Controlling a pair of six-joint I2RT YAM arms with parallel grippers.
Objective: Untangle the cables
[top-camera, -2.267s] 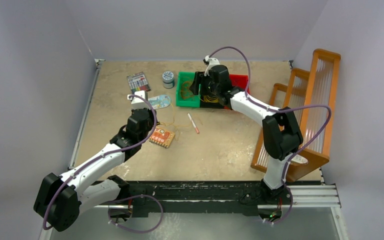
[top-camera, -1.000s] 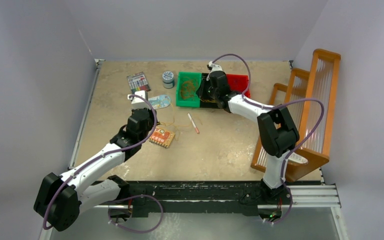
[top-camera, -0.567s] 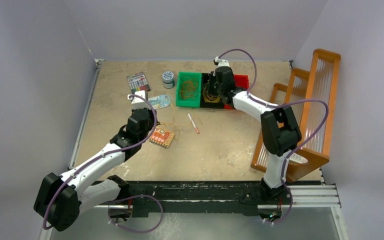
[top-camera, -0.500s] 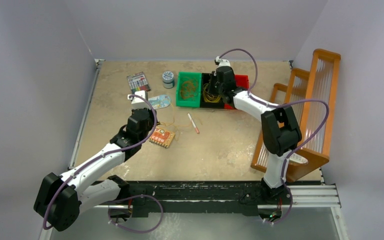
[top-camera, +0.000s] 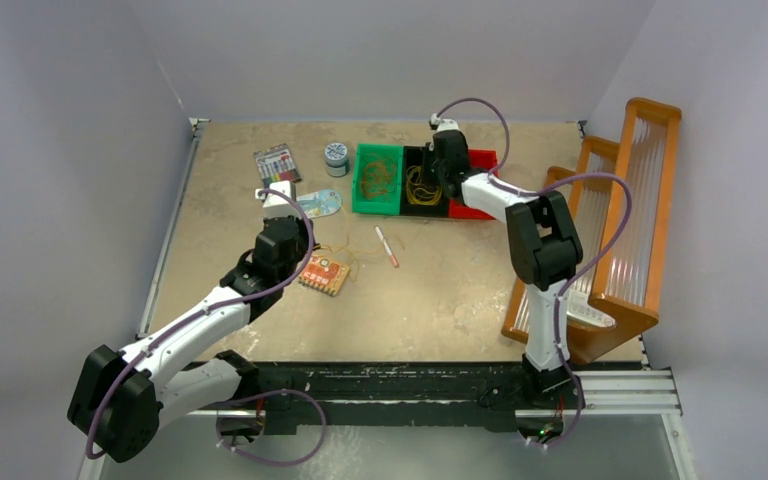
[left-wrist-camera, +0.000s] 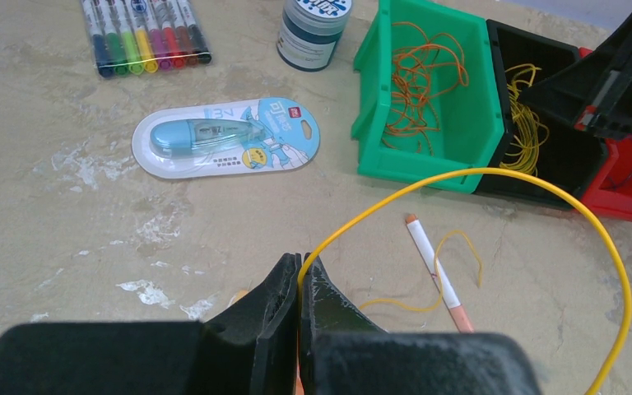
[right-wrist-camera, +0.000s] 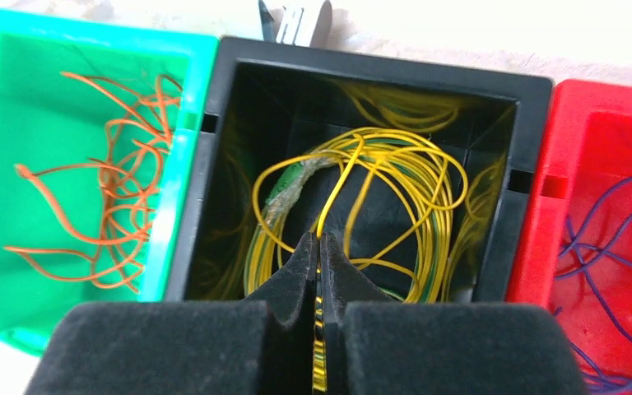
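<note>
Near the table's [top-camera: 440, 300] left edge the left gripper [left-wrist-camera: 300, 280] is pinched tight on a loose yellow cable [left-wrist-camera: 477, 173], holding its loop above the small orange notebook and pen [left-wrist-camera: 433, 271], likely to free it. Along the far edge colours are sorted: orange cables [left-wrist-camera: 415, 78] in the green bin [left-wrist-camera: 370, 107], purple cables [right-wrist-camera: 617, 239] in the red bin [right-wrist-camera: 617, 99]. Over the black bin [right-wrist-camera: 378, 70] between, the right gripper [right-wrist-camera: 319, 243] clamps a yellow coil [right-wrist-camera: 395, 173] strand, seemingly lodging it there

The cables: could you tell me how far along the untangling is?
Sorted: orange cables in green bin, yellow coil in black bin, purple cables in red bin. In hand: left claw pinches a yellow loop, right claw a yellow strand over the coil. Left: loose yellow wire beside the pen.
</note>
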